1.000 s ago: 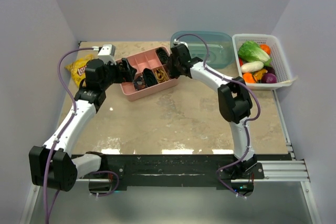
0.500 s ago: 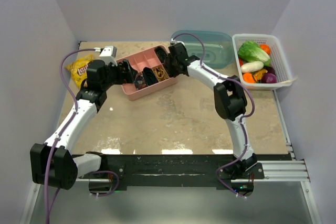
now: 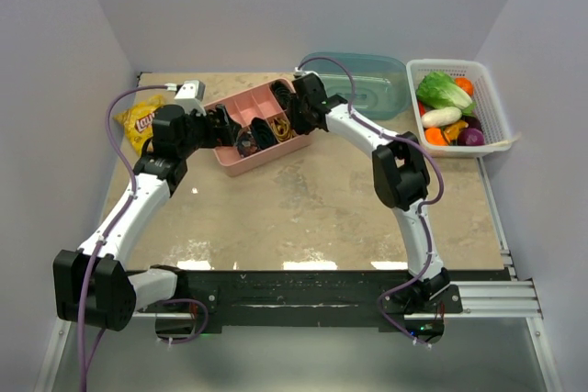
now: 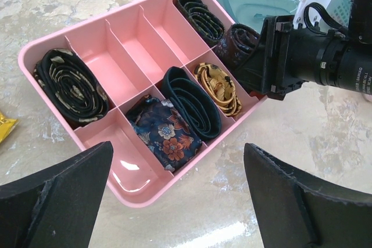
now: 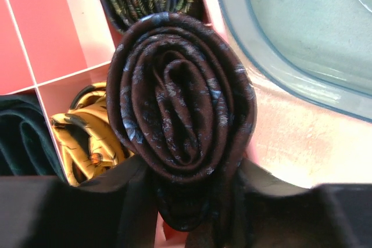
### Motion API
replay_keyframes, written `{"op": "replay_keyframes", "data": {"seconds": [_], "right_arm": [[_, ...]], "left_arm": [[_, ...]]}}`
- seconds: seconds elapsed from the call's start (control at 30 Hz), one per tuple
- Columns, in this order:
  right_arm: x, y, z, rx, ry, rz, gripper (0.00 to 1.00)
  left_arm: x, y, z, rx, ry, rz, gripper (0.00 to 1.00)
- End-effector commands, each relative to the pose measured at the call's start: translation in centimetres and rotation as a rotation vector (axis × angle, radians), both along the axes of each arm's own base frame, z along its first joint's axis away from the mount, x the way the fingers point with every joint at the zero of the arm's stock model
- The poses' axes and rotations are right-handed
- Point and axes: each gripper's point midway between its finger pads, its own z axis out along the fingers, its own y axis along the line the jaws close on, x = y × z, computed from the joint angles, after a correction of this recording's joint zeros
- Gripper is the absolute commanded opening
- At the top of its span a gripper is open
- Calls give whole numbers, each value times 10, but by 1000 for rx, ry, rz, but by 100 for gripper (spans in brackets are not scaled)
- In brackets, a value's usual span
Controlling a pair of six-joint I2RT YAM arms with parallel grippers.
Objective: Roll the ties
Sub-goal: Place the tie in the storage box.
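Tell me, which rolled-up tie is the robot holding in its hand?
The dark maroon roll, pinched in the right hand at the pink tray's edge. The other rolls all sit inside the tray's compartments.

Bright, even light with soft shadows; glare streaks on the table (image 3: 312, 204).
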Motion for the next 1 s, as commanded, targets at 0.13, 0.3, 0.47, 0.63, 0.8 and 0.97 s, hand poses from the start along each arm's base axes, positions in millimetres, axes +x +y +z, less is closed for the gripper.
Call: {"op": "replay_keyframes", "data": {"seconds": [0.13,0.3,0.47,0.63,0.8,0.97], "right_arm": [[-12,-29,12,-103,38,-27,69],[-13,-29,19,-97,35,-29,80],[-13,-28,33,-79,16,-29,85],[-13,-29,51,-70,0,-34,87],[-10,-31,74,-69,-38,-42,88],[-10,-34,90,-70,-62,-52,87]], "left_arm": [[6,-3,10,-16,-52,-11,100],[6,-3,9,-16,-50,-11,100],[6,-4,10,-18,-53,-15,100],[5,-5,9,-20,-53,-23,100],[4,-5,9,-21,-54,-26,100],[4,-6,8,-27,-54,-27,100]]}}
